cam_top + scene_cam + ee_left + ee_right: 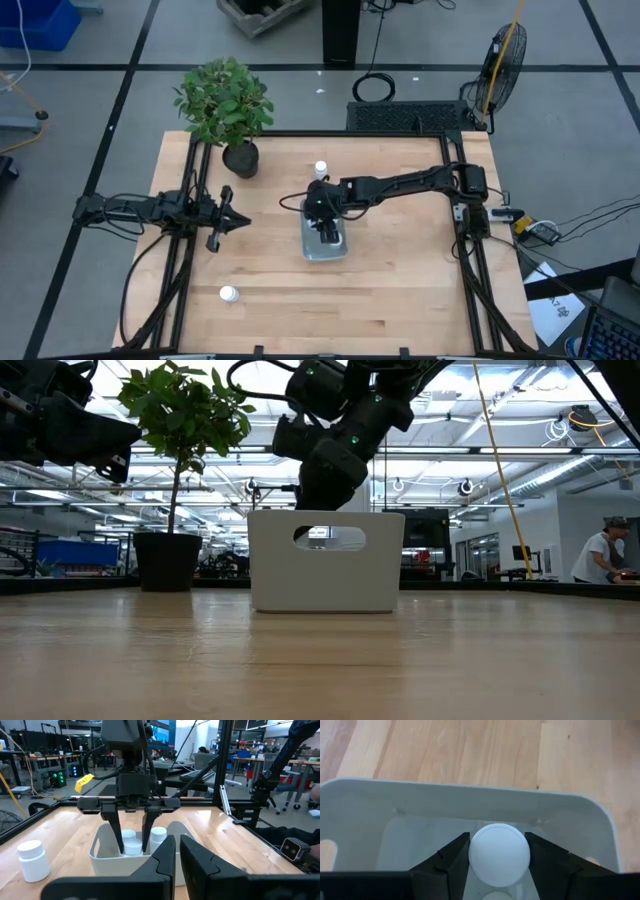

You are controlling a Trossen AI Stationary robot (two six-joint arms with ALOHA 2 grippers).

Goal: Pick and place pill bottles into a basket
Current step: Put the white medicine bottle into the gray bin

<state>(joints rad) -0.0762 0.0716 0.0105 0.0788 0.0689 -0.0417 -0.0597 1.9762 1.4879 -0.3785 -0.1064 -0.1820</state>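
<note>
Right claw [326,228]: over the basket [341,250], reaching down into it, opening around one pill bottle [499,854] inside the basket walls.

Further bottles [158,834]: in the basket, right beside the claw's fingers.

Bottle [321,169]: upright on the tabletop [400,290], beyond the claw, outside the basket.

Bottle [229,294]: on the tabletop, well apart from the claw, toward the left near corner.

Potted plant [226,110]: at the far left corner, behind and left of the claw.

Left claw [238,222]: left of the basket, apart from it, higher than the right claw.
</note>
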